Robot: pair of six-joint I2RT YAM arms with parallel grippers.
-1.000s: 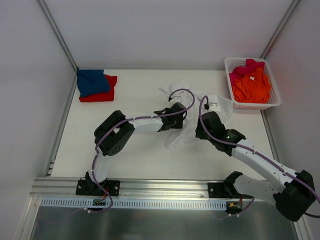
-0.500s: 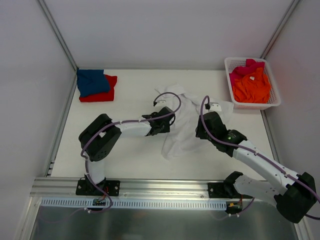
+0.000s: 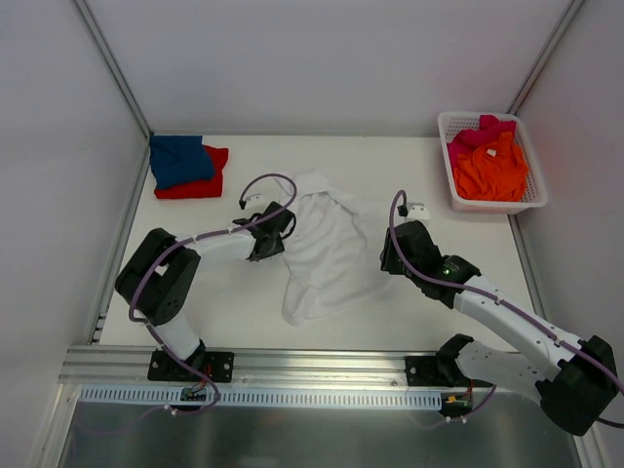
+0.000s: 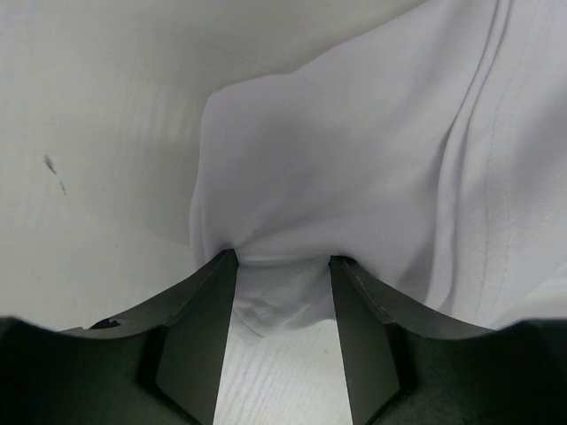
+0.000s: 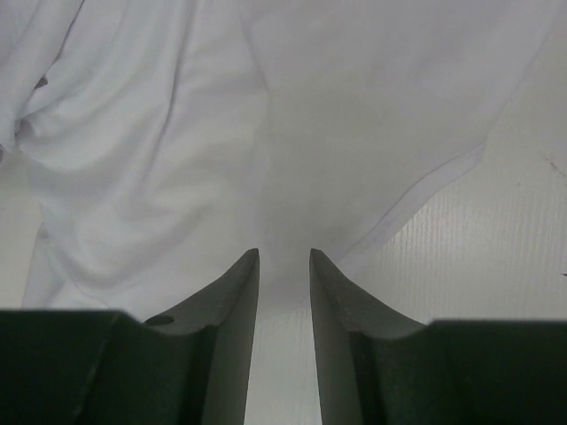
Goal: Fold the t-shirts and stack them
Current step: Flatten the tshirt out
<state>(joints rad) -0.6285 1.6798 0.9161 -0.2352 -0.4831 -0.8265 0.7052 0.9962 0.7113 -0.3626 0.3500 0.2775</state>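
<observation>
White t-shirt [image 3: 327, 249] crumpled at tabletop [image 3: 244, 307] centre. Left pincer [image 3: 280, 226] at shirt's 9 o'clock edge, open, pressing on bunched cloth. Right pincer [image 3: 388, 250] at shirt's 3 o'clock edge, holding nothing. Blue t-shirt [image 3: 179, 159] folded atop red t-shirt [image 3: 205, 185], 10 o'clock corner. Orange t-shirt [image 3: 492, 172] and pink t-shirt [image 3: 480, 133] in basket [image 3: 493, 206], 2 o'clock corner.
</observation>
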